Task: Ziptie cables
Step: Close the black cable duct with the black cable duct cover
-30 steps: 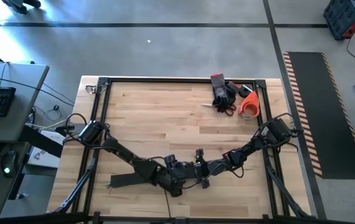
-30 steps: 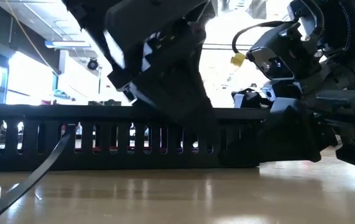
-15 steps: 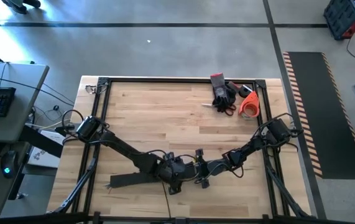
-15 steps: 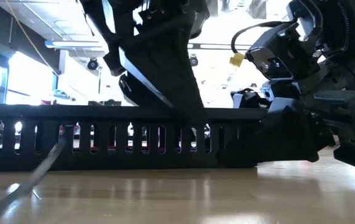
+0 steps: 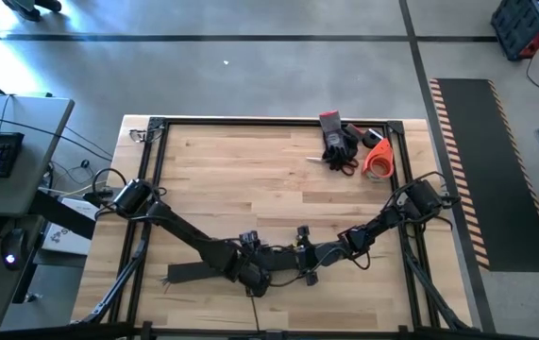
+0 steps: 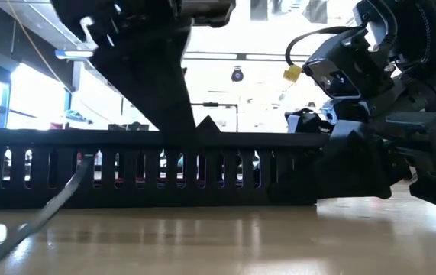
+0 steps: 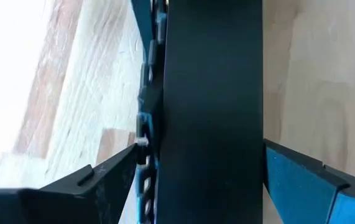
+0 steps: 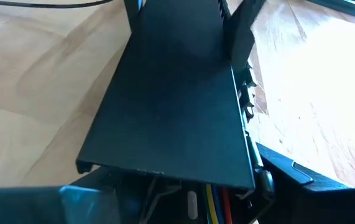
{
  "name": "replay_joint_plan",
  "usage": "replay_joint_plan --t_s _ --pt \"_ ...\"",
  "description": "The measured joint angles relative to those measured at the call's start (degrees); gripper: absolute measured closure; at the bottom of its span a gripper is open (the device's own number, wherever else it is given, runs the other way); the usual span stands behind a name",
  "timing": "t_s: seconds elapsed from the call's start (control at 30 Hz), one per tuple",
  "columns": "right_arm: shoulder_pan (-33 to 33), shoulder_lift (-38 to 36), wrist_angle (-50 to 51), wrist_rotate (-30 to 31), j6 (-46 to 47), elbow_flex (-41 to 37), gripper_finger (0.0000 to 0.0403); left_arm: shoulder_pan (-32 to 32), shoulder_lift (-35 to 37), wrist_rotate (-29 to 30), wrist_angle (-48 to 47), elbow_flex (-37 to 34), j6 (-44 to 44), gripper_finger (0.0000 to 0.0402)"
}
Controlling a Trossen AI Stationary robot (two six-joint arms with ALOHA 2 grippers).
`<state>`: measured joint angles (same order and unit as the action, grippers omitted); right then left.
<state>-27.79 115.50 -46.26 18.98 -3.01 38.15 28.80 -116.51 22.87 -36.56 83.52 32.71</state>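
Left hand (image 7: pixel 199 186) spread wide astride the long black duct (image 7: pixel 211 93), whose length runs straight ahead between its fingers. Right hand (image 8: pixel 177 199) pinches the duct's far end; the cables (image 8: pixel 214 198) peek out there, nearer the right hand.

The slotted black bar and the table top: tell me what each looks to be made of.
Slotted black bar: probably moulded plastic, matte black; its thin walls carry a row of evenly cut comb-like slots, and its flat lid shows only a dull sheen. Painted metal cannot be ruled out.
Table top: wood, apparently butcher-block; pale planks with visible grain and joint lines, and a light satin shine in the low view.
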Motion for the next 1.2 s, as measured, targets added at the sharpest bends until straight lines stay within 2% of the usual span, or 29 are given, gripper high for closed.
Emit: replay_joint_plan --t_s 0.33,0.6,0.87,1.2 --pt "0.0 0.0 -0.1 -0.1 0.0 0.0 0.0197 1.9 0.0 3.2 -2.0 0.8 1.0 0.0108" --pt "0.0 0.0 -0.2 -0.5 0.1 0.0 0.0197 1.9 -0.1 0.4 -1.7 -1.4 8.4 0.0108" --pt "0.0 0.0 -0.7 -0.5 0.2 0.0 0.0197 2.2 -0.3 0.7 -1.8 -1.3 8.6 0.0114" --pt "0.0 0.1 -1.1 -0.5 0.1 0.0 0.0197 0.7 -0.2 -6.6 -2.5 -0.9 8.6 0.0153"
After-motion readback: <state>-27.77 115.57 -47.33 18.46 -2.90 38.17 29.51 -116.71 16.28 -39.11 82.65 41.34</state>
